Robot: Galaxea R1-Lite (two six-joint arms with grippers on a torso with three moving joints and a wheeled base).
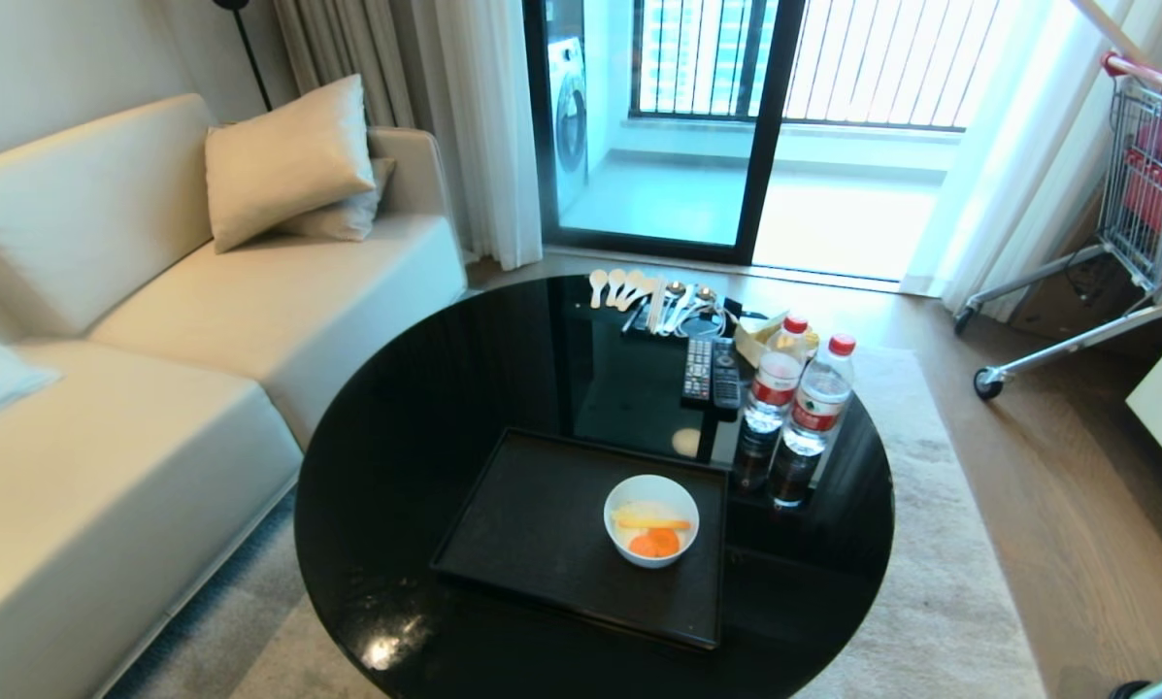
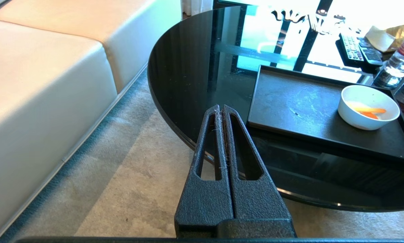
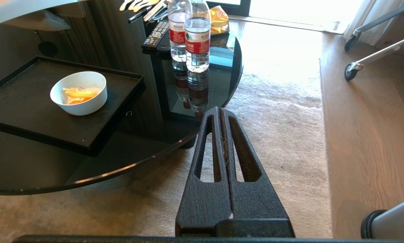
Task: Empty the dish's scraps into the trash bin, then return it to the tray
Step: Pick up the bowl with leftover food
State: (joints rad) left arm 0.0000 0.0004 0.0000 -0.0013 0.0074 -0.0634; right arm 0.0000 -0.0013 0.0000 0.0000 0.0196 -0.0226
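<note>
From my remote seat I judge that the task has not really begun. The dish [image 1: 650,518] sits on the tray [image 1: 532,529], toward the tray's 3 o'clock side in the head view, and the scraps [image 1: 653,532] are inside it: orange slices and pale yellow strips. The tray lies on the round black table [image 1: 415,408], at about 6 o'clock of the tabletop. I cannot find the trash bin in any view, so I suppose I must first look for it. Everything is left to do: to take the dish, carry it to the bin, tip out the food, and put the dish back on the tray. Neither arm appears in the head view. The left gripper [image 2: 221,108] hangs beside the table edge over the carpet, its jaws pressed together with nothing between them. The right gripper [image 3: 219,110] is the same: clenched and empty, near the table's other side, well apart from the dish. Two water bottles [image 1: 799,396] stand on the table just beyond the tray, at about 2 o'clock from the dish.
</note>
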